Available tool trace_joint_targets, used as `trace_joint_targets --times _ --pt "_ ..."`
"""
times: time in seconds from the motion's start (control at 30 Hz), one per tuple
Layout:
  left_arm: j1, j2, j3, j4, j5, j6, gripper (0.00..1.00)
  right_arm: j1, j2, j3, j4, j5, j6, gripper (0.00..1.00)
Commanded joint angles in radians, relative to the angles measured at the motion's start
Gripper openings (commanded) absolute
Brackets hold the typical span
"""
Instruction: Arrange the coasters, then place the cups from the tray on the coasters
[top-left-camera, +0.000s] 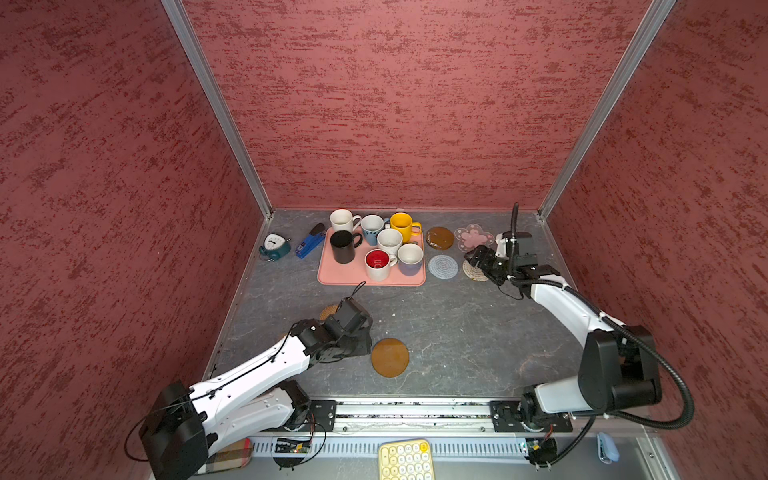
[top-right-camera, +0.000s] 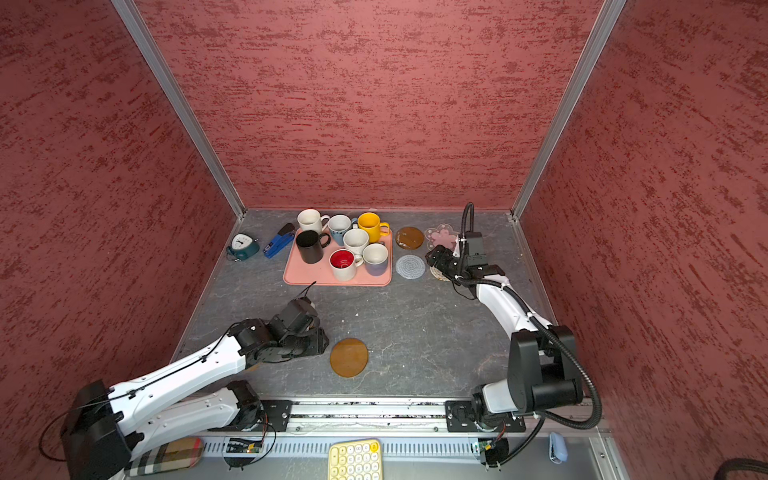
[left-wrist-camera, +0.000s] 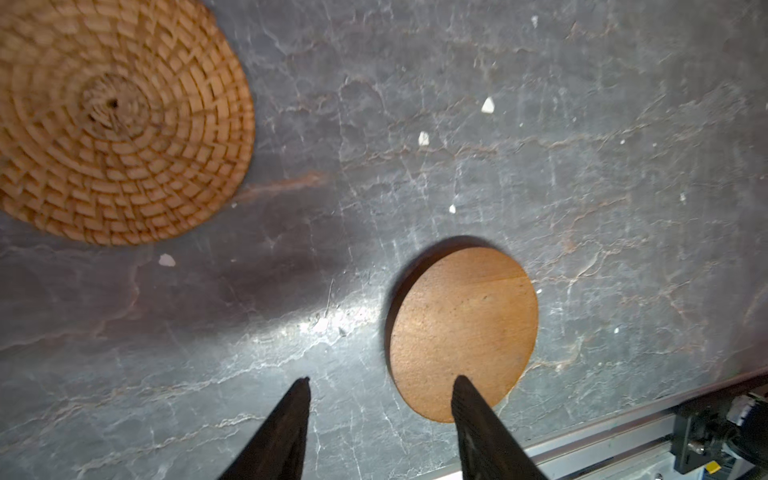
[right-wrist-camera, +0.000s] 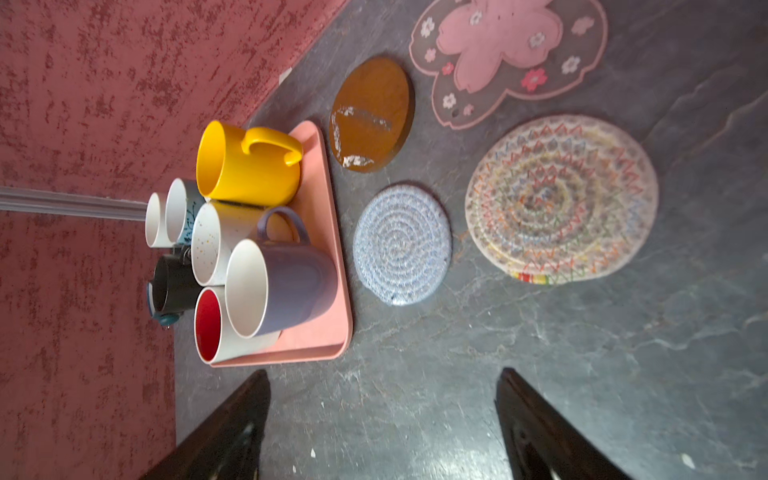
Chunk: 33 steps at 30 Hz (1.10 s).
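"Coasters: where do they lie from your fingers?"

"Six show, all flat on the grey table. My left gripper (left-wrist-camera: 381, 380) hangs low, well in front of the tray (top-left-camera: 332, 277). Its jaws stand part-way apart and grip nothing. One fingertip (left-wrist-camera: 465, 399) overlaps the rim of the front amber disc (left-wrist-camera: 463, 332); whether it touches, I cannot tell. Bare table shows between the tips. The rattan round (left-wrist-camera: 116, 120) lies nearer the tray's front left corner, apart from both fingers."

"And your other side?"

"My right gripper (right-wrist-camera: 382, 374) hovers just right of the tray, jaws wide and empty. Ahead of its tips, beside the tray's right edge, lie the grey crochet round (right-wrist-camera: 402, 244) and the second amber disc (right-wrist-camera: 372, 114), which has glare on its surface. Farther right of the tray are the beige woven round (right-wrist-camera: 561, 199) and the pink flower mat (right-wrist-camera: 507, 54). In both top views this gripper covers part of the beige woven round."

"The cups?"

"Seven stand upright, crowded at the tray: black mug (top-left-camera: 343, 247), yellow mug (top-left-camera: 402, 224), light blue mug (right-wrist-camera: 180, 212), lavender mug (top-left-camera: 410, 258), speckled white mug (top-left-camera: 389, 241), red-lined mug (top-left-camera: 377, 264), plain white mug (top-left-camera: 343, 220). The plain white mug sits at the tray's back left corner; on the tray or off it, I cannot tell."

"Any writing?"

"The light blue mug bears a dark sprig pattern. Left of the tray, the clock (top-left-camera: 275, 245) has a dial too small to read. So are the keys of the keypad (top-left-camera: 405, 459), far in front of the tray."
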Motion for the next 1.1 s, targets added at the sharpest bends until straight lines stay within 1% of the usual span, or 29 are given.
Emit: trace_joint_targets --times 0.0,0.1,0.43,0.7,1.07 --pt "-0.054 0.002 -0.027 0.035 -0.061 -0.099 0.56 0.011 -0.065 -0.045 0.062 -0.046 -0.018 0.86" --pt "-0.088 0.017 -0.052 0.053 -0.079 -0.142 0.58 0.021 -0.11 -0.09 0.07 -0.035 -0.024 0.86" --pt "-0.166 0.023 -0.134 0.213 -0.115 -0.239 0.58 0.027 -0.256 -0.242 0.137 -0.038 -0.02 0.86" --pt "-0.231 0.055 -0.17 0.277 -0.116 -0.302 0.55 0.028 -0.305 -0.3 0.153 -0.046 -0.024 0.86" --pt "-0.328 0.139 -0.164 0.331 -0.135 -0.369 0.5 0.029 -0.348 -0.336 0.151 -0.049 -0.03 0.86"
